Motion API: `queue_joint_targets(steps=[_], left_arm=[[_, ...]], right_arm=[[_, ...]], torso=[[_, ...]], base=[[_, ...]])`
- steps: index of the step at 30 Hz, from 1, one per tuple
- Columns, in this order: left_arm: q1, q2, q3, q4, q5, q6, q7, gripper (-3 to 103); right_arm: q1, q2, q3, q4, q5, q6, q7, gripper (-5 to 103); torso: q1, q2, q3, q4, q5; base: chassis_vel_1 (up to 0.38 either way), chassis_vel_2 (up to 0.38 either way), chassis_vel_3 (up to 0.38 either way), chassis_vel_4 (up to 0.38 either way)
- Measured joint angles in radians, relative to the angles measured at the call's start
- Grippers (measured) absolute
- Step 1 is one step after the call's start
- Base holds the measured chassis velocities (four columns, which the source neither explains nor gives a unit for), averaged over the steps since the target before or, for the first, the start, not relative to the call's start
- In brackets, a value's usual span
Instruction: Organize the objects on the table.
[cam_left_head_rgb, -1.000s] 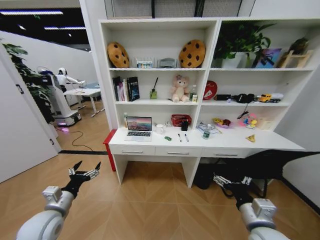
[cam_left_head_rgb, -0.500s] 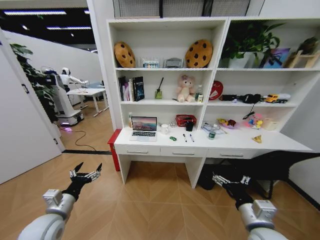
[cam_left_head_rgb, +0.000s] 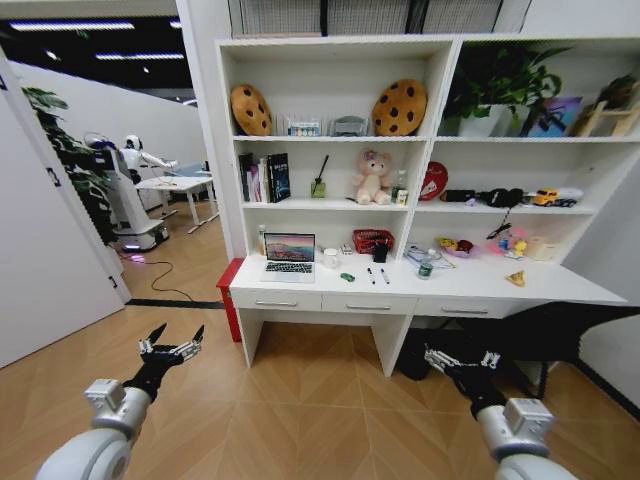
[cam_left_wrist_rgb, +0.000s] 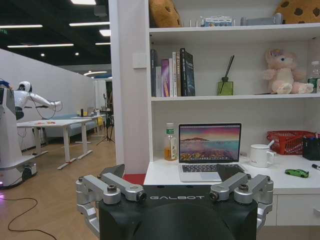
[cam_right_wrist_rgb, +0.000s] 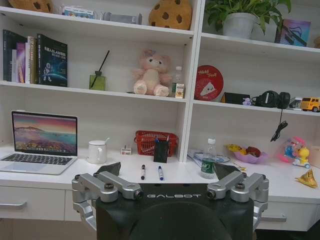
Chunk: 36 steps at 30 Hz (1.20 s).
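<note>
The white table (cam_left_head_rgb: 480, 285) with three drawers stands ahead across the wooden floor. On it a silver laptop (cam_left_head_rgb: 289, 256) (cam_left_wrist_rgb: 209, 152) (cam_right_wrist_rgb: 39, 141) sits open at the left. To its right lie a small green oblong item (cam_left_head_rgb: 346, 277) (cam_left_wrist_rgb: 296, 173) and two dark pens (cam_left_head_rgb: 369, 275) (cam_right_wrist_rgb: 143, 172), side by side. My left gripper (cam_left_head_rgb: 170, 343) and right gripper (cam_left_head_rgb: 458, 360) are held higher than the table top, well short of the table, both open and empty.
A white mug (cam_left_head_rgb: 330, 258), a red mesh basket (cam_left_head_rgb: 362, 240), a black holder (cam_left_head_rgb: 380, 253) and a green-labelled bottle (cam_left_head_rgb: 425, 268) also stand on the desk. Filled shelves rise above. A dark shape (cam_left_head_rgb: 560, 330) sits under the desk's right end. Another robot (cam_left_head_rgb: 118, 195) stands far left.
The whole head view has shifted, so the desk sits a little more to the right than a second ago. Both grippers keep the same open pose.
</note>
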Motion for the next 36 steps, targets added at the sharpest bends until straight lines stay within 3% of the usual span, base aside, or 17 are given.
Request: queue_joint_targets(steps=[15, 36], left_arm=[[-0.011, 0.021, -0.001, 0.029, -0.009, -0.010, 0.005, 100], [-0.023, 0.032, 0.004, 0.050, -0.022, -0.011, 0.027, 100]], right_arm=[[0.012, 0.005, -0.001, -0.026, -0.003, 0.007, -0.011, 100], [0.009, 0.005, 0.000, -0.034, -0.010, 0.001, -0.025, 100]], torso=[[0.000, 0.000, 0.000, 0.0000, 0.0000], [0.000, 0.000, 0.000, 0.0001, 0.0000]], base=[[-0.009, 0.009, 0.012, -0.008], [-0.139, 0.130, 0.125, -0.133]])
